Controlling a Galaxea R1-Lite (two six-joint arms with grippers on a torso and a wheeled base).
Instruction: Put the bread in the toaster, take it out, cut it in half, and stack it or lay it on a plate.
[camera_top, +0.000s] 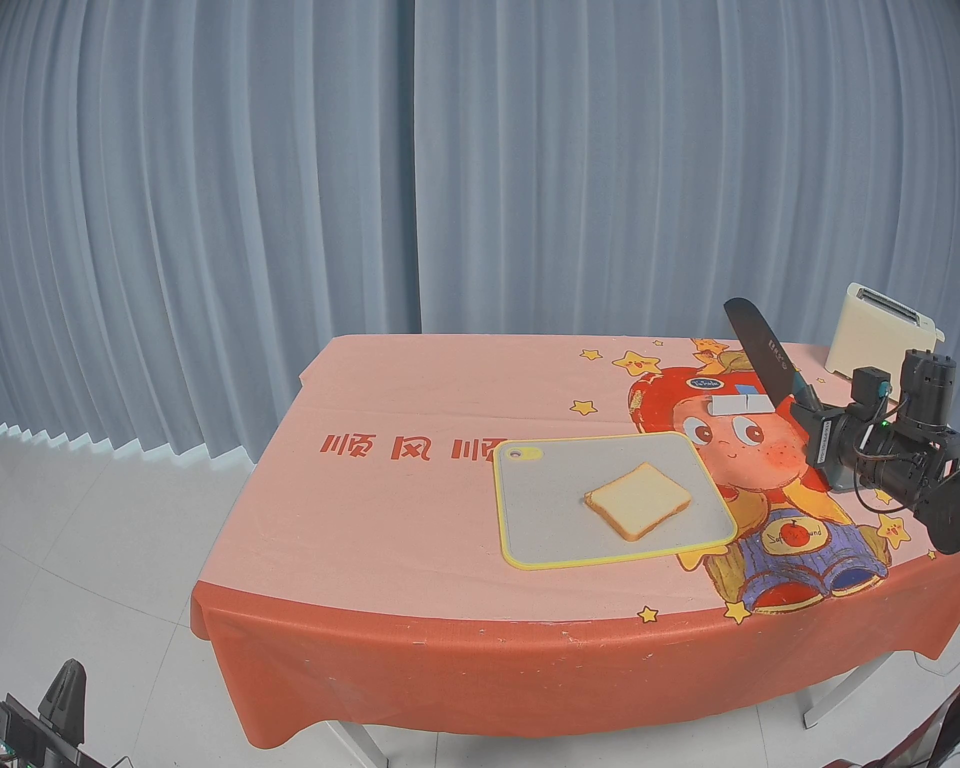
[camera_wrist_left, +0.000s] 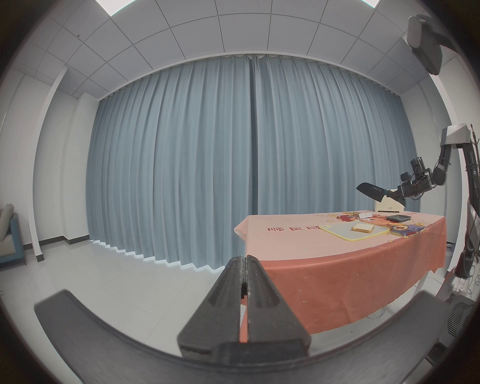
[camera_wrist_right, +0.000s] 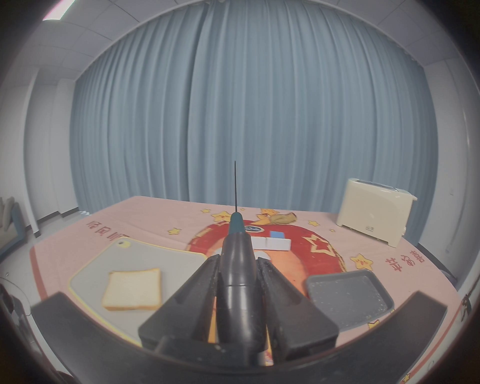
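We hold the knife (camera_top: 758, 345) in our right gripper (camera_wrist_right: 238, 262) at frame right. The bread (camera_top: 638, 500) lies centre-frame on the cutting board (camera_top: 540, 520). Our left gripper (camera_wrist_left: 244, 265) is pinched closed.

Bright, even light from ceiling panels (camera_wrist_left: 112, 5); soft faint shadows; wrist views bowed, dark-cornered

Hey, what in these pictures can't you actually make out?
Inside the toaster slots: right wrist view, hidden by its own walls.
Shape of the knife blade: right wrist view, edge-on, a thin line.
Whether the bread is toasted: left wrist view, too small.
Underside of the bread: head view, lying on the cutting board.
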